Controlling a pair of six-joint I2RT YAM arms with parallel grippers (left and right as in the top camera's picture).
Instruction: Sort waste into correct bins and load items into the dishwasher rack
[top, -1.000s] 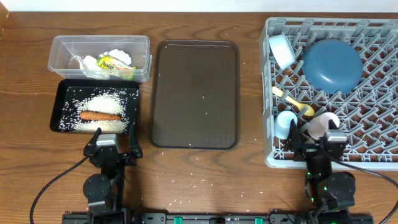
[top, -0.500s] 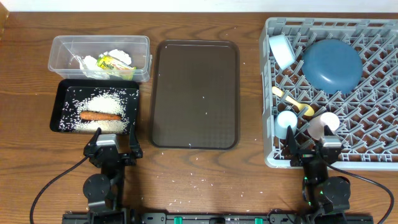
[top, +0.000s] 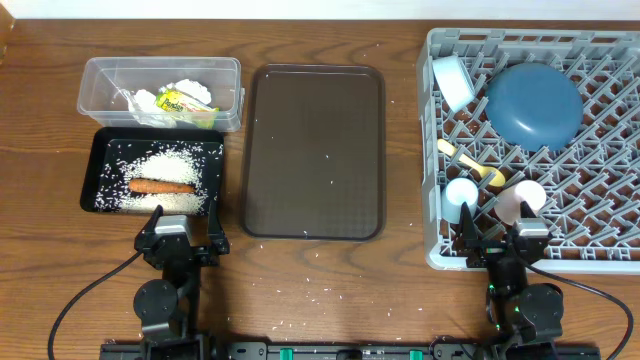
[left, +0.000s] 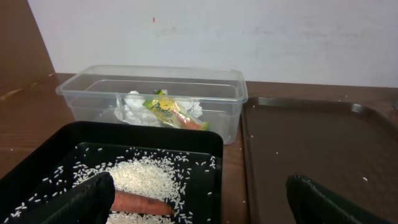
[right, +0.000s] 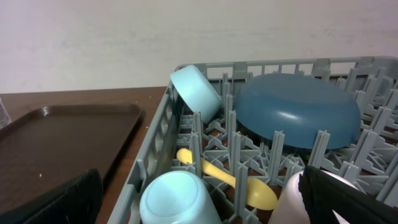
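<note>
The grey dishwasher rack (top: 612, 160) holds the dark blue bowl (top: 533, 105), light blue bowl (top: 452, 80), yellow spoon (top: 470, 160), light blue cup (top: 460, 195) and pink cup (top: 522, 200). The clear box (top: 100, 85) holds white paper (top: 188, 90) and the green-and-yellow wrapper (top: 185, 104). The black tray (top: 98, 150) holds rice (top: 165, 162) and the carrot (top: 160, 185). My left gripper (top: 185, 230) is open and empty at the black tray's front edge. My right gripper (top: 497, 235) is open and empty at the rack's front edge, the cups (right: 177, 199) just ahead of it.
A large dark brown serving tray (top: 315, 150) lies between the bins and the rack, with a few rice grains on it. Loose rice grains (top: 320, 290) are scattered on the wooden table in front of it. A white wall runs behind the table.
My right gripper has drawn back from the pink cup towards the rack's front edge, and the cup stays in the rack. The left arm has not moved.
</note>
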